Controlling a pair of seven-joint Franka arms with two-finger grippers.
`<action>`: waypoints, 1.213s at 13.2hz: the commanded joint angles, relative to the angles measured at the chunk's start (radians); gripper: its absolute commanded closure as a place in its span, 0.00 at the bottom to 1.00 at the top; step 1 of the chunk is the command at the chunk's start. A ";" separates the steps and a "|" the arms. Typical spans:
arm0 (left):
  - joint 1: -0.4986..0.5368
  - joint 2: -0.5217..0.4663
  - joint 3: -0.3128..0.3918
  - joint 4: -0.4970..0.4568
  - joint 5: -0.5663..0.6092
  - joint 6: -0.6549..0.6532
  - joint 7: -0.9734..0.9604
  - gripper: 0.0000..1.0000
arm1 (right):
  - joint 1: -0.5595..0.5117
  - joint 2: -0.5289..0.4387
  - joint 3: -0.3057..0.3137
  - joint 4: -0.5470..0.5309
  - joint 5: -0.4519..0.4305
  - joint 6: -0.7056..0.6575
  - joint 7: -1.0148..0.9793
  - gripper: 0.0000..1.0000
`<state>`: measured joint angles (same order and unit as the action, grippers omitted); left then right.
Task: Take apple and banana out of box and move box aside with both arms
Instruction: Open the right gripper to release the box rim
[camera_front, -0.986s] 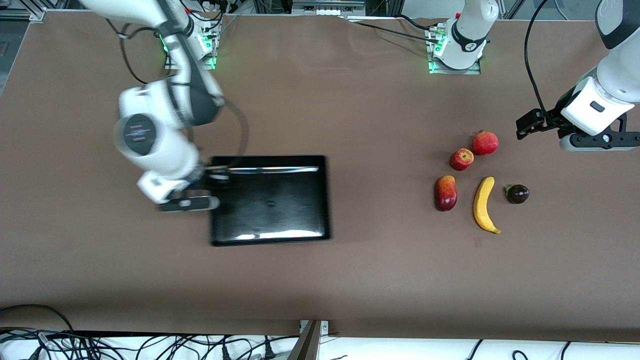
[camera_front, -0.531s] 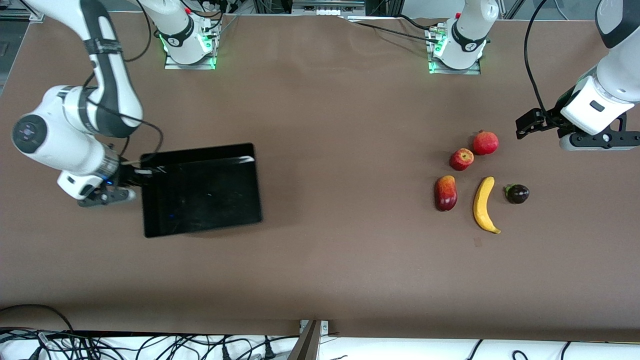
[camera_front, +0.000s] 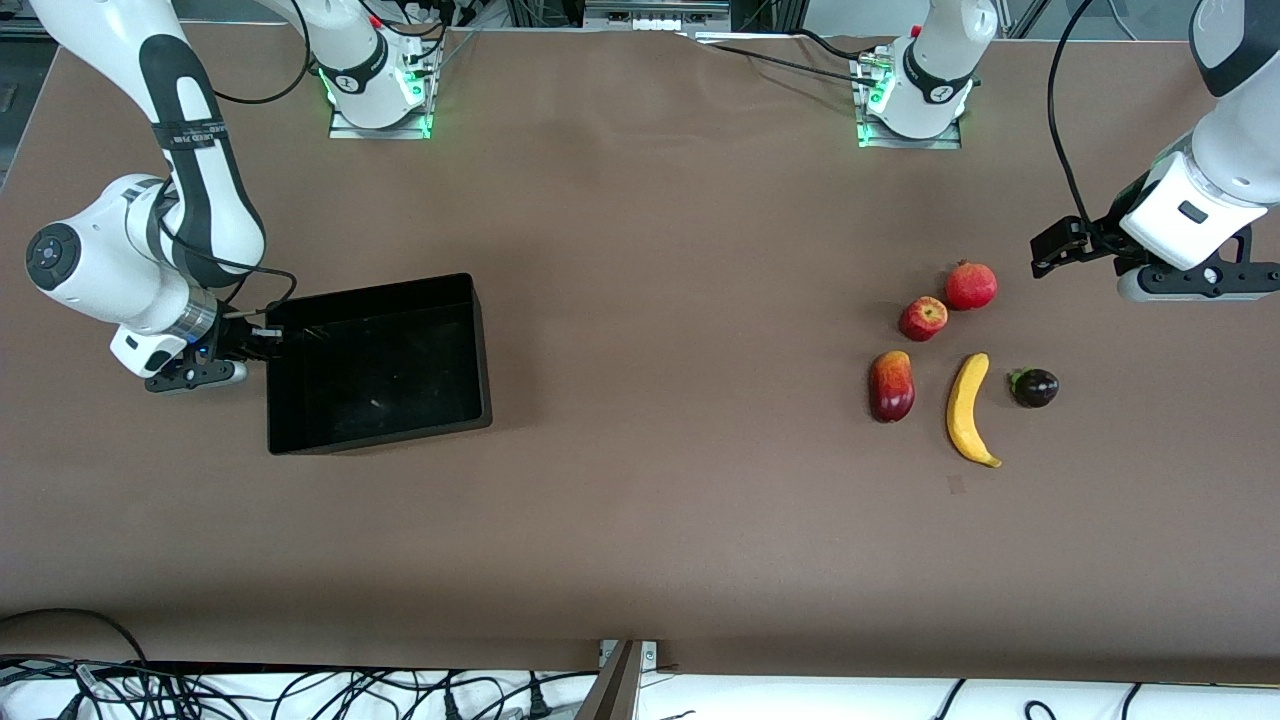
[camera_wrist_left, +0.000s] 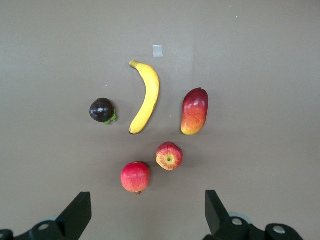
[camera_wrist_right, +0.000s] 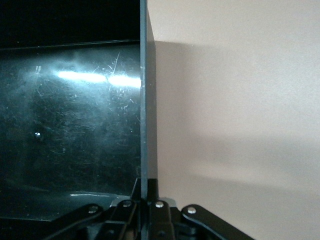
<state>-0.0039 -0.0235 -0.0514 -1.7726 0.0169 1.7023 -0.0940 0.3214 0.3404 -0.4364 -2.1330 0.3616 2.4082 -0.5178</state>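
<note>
Front view: right gripper (camera_front: 262, 338) pinches the box (camera_front: 377, 362) wall near the right arm's table end. Left gripper (camera_wrist_left: 145, 212), spread, waits over the fruits (camera_wrist_left: 145, 97).

No readable text, brand, number or sign in any view. Black band on right arm's upper link (camera_front: 188, 133) carries small white print, too small to read. Tiny pale tag on table (camera_front: 956, 485), near banana tip, blank.
</note>
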 joint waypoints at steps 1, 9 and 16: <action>-0.004 0.010 0.001 0.028 -0.020 -0.027 -0.010 0.00 | -0.009 0.002 0.007 -0.013 0.028 0.026 -0.018 0.94; -0.004 0.010 -0.027 0.028 -0.015 -0.046 -0.020 0.00 | 0.033 -0.061 0.010 0.239 -0.076 -0.281 0.043 0.00; 0.001 0.013 -0.048 0.028 -0.015 -0.046 -0.020 0.00 | 0.134 -0.283 0.025 0.389 -0.248 -0.644 0.298 0.00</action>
<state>-0.0064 -0.0221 -0.0973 -1.7723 0.0165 1.6810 -0.1091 0.4280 0.1604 -0.4174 -1.7288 0.1517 1.8457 -0.3041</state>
